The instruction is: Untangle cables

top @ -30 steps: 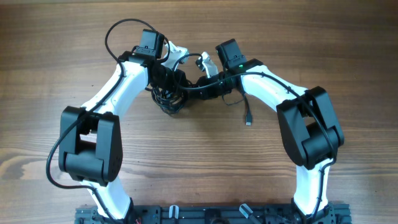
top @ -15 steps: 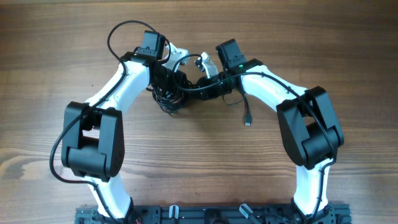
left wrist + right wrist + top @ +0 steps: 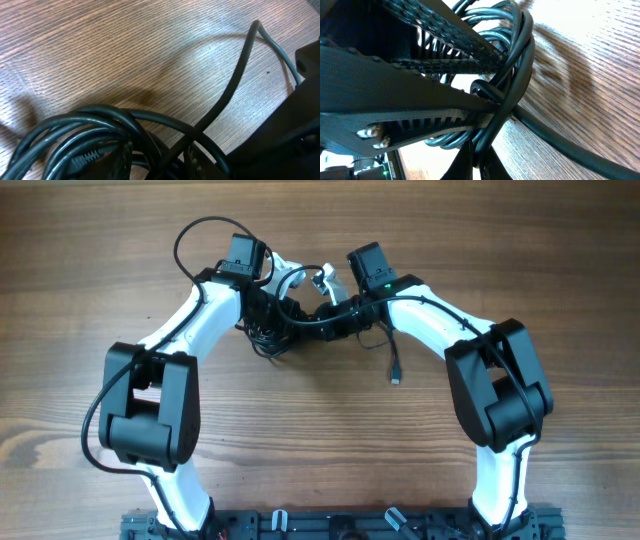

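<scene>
Two arms reach across a wooden counter (image 3: 520, 240) and meet over a knot of cables (image 3: 268, 338).

Nearest the base, the left arm (image 3: 150, 408) has its elbow slightly farther right than one second ago. The right arm (image 3: 495, 385) has kept its pose.

Farther out, one strand trails from the knot toward the base. It ends in a small plug (image 3: 395, 381) lying on the counter, apart from the bundle and beside the right forearm. The plug has crept a little to the left since the earlier frame.

Beyond it, the bundle lies on the counter between the two wrists, drawn slightly away from the base compared with one second ago.

In the right wrist view, the right tool (image 3: 492, 100) has its ribbed fingers (image 3: 445, 45) pressed together on a single strand, pinching it.

The left tool (image 3: 265, 305) hangs over the bundle. Its wrist view shows coils on the wood and one strand arcing upward, but its own fingers are not clear. The tool is partly open.
</scene>
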You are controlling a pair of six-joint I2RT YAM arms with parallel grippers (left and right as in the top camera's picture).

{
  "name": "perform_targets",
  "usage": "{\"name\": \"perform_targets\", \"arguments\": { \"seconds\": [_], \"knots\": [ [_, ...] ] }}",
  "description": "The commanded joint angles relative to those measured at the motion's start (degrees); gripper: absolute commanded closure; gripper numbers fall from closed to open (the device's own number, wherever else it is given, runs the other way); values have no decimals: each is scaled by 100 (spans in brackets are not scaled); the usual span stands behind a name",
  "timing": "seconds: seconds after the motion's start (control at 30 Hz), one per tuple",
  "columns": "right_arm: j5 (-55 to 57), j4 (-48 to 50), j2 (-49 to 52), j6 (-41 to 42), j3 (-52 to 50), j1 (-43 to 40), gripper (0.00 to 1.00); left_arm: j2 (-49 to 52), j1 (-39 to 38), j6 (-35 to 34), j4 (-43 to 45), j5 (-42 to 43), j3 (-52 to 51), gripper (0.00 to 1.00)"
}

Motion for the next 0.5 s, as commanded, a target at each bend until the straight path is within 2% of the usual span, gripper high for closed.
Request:
{"name": "perform_targets", "arguments": {
  "seconds": [0.0, 0.23, 0.47],
  "knots": [
    [-361, 59, -221, 4, -4, -2, 96, 133, -17, 175, 48, 63, -103, 69],
    [-354, 57, -221, 4, -4, -2, 96, 131, -11, 175, 68, 66, -103, 87],
    [-278, 46, -221, 9, -4, -2, 96, -9, -11, 173, 9, 68, -96, 92]
  ]
}}
